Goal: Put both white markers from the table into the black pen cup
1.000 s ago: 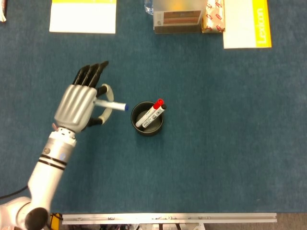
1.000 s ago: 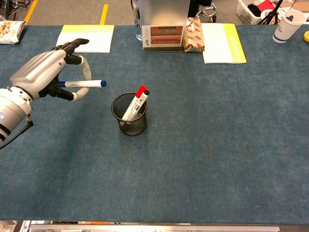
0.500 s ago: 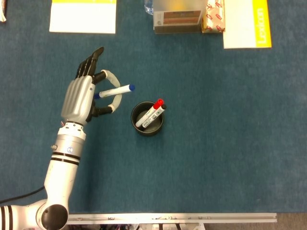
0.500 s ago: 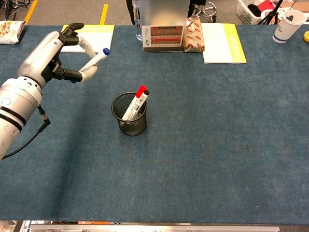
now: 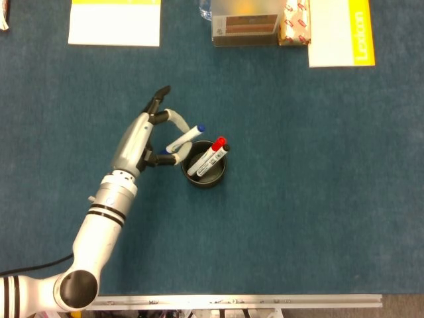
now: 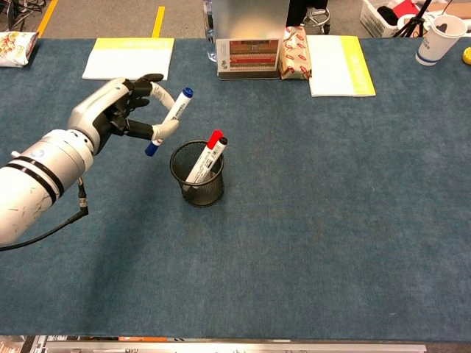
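Both chest and head views show the left hand (image 6: 121, 114) pinching the blue-capped marker (image 6: 170, 119) tilted beside the cup (image 6: 197, 176).

Black mesh pen cup (image 6: 196, 175) left of frame centre on the blue-covered bench (image 6: 331, 206); red-capped and black-capped white markers lean inside it. Left hand (image 6: 121, 114) just left of the cup, pinching a tilted blue-capped white marker (image 6: 168, 121) above bench level.

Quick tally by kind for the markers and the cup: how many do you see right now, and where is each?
Markers: 3, the blue-capped marker held tilted in the left hand beside the cup, and the red-capped and black-capped markers standing in the cup.
Pen cups: 1, the black mesh cup.
Total: 4.
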`<state>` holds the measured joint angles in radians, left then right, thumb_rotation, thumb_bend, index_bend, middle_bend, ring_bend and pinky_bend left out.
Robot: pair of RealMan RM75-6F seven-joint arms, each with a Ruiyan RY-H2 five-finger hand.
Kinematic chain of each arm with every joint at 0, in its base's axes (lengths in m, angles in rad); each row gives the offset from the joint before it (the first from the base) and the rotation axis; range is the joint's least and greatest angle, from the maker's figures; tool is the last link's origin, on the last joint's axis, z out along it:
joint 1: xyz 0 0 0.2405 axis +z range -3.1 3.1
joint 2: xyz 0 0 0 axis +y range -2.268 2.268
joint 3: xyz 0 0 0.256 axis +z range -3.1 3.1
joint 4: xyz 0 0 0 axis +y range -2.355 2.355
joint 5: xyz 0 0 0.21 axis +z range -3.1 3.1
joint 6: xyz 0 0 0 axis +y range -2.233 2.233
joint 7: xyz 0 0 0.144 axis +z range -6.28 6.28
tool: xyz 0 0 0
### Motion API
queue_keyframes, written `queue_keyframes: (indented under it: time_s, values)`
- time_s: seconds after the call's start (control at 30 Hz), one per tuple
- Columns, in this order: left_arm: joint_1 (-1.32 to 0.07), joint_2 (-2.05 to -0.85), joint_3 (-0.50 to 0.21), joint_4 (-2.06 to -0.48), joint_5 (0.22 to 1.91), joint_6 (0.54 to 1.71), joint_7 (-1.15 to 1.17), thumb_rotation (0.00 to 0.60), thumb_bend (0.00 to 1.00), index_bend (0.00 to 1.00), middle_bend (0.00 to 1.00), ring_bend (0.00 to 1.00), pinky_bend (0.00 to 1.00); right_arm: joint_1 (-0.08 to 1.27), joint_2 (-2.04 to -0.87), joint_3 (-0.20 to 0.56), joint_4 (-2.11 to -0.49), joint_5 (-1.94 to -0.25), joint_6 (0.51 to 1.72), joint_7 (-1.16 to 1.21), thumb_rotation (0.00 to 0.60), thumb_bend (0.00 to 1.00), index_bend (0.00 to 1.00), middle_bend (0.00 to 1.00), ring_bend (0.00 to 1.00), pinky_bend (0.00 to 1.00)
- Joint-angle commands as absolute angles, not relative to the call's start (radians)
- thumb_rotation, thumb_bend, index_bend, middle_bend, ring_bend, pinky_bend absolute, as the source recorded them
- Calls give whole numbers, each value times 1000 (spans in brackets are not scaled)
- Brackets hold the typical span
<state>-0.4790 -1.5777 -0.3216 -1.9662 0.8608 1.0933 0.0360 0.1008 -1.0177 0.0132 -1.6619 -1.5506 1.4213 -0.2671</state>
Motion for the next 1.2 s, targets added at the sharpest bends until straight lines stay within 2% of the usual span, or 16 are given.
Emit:
queue_keyframes:
  time_s: [0.03,0.3,0.5,1.2]
  values:
    - [-492,-1591,-327,-1960,869,1085,14,600,327,705,7,0,0,101,-1017,13,-1662,-1551,1421,-266,600,868,569,388,256,164]
    - [-520,-1626,-320,-1960,879,1101,20,600,326,708,9,0,0,101,-1020,11,-1661,-1551,1418,-270,600,867,568,388,256,164]
    - [-522,-1707,-319,-1933,945,1185,14,600,327,709,9,0,0,101,-1019,10,-1662,-1552,1419,-269,600,867,569,388,256,164]
    - [-537,-1814,-319,-1908,917,1228,27,600,326,718,12,0,0,100,-1016,12,-1665,-1556,1426,-262,600,867,569,388,256,164]
